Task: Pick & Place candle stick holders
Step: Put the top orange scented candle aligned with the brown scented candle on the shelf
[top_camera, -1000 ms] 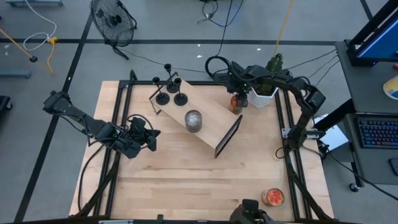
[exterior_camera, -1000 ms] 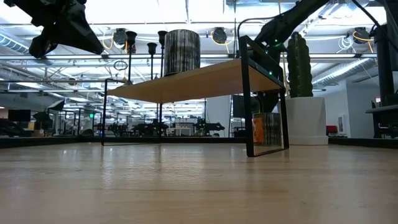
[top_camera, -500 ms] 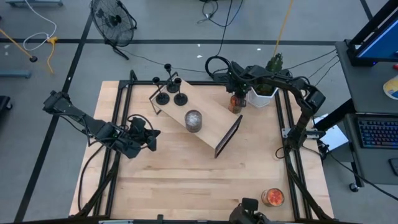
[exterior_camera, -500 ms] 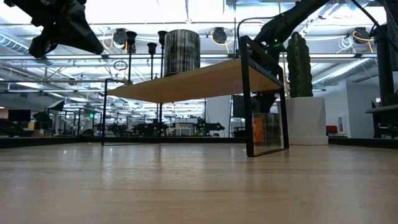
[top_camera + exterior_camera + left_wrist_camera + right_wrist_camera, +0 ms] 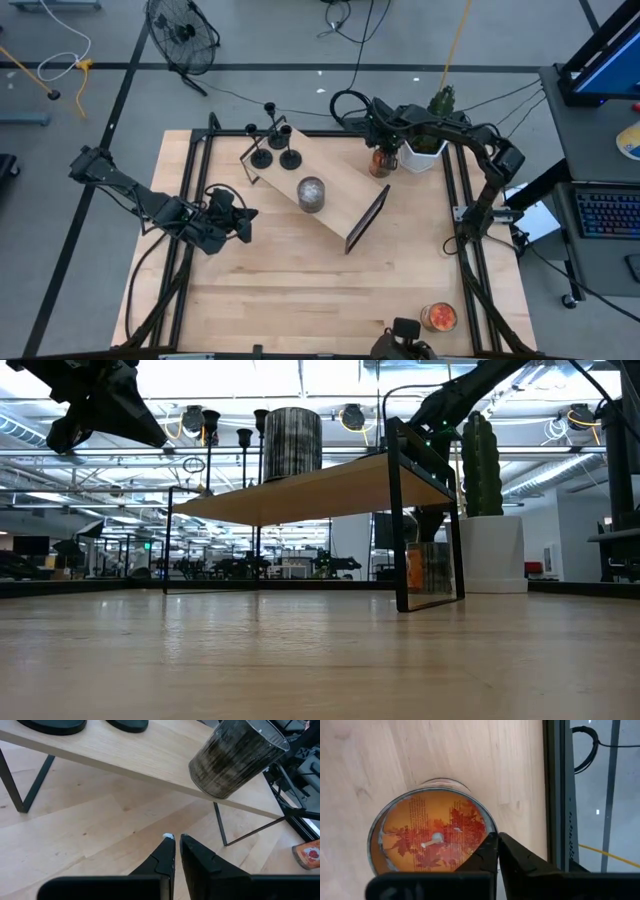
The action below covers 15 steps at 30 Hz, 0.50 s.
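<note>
My right gripper point(image 5: 496, 851) has just snapped closed above the orange jar candle point(image 5: 432, 840), apparently on nothing. My left gripper point(image 5: 176, 851) hangs closed at the table's left. The three candle stick holders point(image 5: 273, 148) stand untouched on the shelf's far-left end point(image 5: 335, 195).

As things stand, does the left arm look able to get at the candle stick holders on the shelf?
Probably yes: the left gripper, shut, hangs beside the shelf, and nothing stands between it and the holders.
</note>
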Each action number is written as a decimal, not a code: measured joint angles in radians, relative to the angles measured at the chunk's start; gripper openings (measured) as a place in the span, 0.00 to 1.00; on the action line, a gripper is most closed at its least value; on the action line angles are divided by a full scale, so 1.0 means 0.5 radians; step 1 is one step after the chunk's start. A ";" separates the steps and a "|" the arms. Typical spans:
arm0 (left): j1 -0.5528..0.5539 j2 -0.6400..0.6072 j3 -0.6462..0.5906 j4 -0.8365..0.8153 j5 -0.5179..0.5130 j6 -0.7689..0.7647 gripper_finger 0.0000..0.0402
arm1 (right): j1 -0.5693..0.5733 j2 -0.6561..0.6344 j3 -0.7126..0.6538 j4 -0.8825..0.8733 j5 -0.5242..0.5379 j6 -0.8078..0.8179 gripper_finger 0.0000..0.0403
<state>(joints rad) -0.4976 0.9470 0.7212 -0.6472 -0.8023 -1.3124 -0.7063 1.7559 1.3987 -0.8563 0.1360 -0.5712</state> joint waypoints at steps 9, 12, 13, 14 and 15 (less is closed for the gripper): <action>0.000 0.000 0.000 0.000 0.000 0.003 0.08 | 0.001 -0.075 0.000 -0.026 -0.012 0.019 0.00; 0.000 0.000 0.000 0.001 -0.001 0.004 0.08 | 0.001 -0.107 0.000 -0.016 -0.003 0.019 0.00; 0.000 0.000 0.000 0.001 0.000 0.004 0.08 | 0.001 -0.119 0.000 -0.017 -0.004 0.018 0.00; 0.000 0.000 0.000 0.001 0.000 0.004 0.08 | 0.001 -0.132 0.000 -0.016 -0.006 0.018 0.00; 0.000 0.000 0.000 0.001 -0.001 0.004 0.08 | 0.001 -0.146 0.000 -0.017 -0.007 0.019 0.00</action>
<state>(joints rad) -0.4976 0.9470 0.7212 -0.6468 -0.8028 -1.3102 -0.7059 1.6828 1.3987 -0.8649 0.1326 -0.5617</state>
